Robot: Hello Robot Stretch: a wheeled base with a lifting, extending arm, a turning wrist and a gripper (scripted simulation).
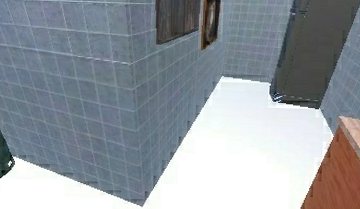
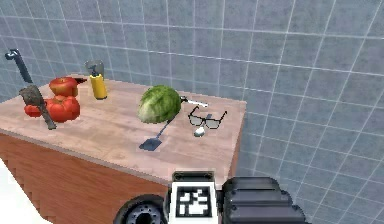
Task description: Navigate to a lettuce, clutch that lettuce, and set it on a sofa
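A round green lettuce lies on a wooden counter against a blue tiled wall, near the counter's middle in the arm side view. At the bottom edge of that view sits a white marker square with dark arm parts to its right. The gripper's dark body shows just left of the marker, below the counter's front. Its far end cannot be made out, so I cannot tell whether it holds anything.
On the counter lie red tomatoes, a yellow bottle, a pair of glasses and a dark utensil. In the forward view a tiled wall corner juts out at the left. White floor leads to a dark fridge. The counter's end is at the right.
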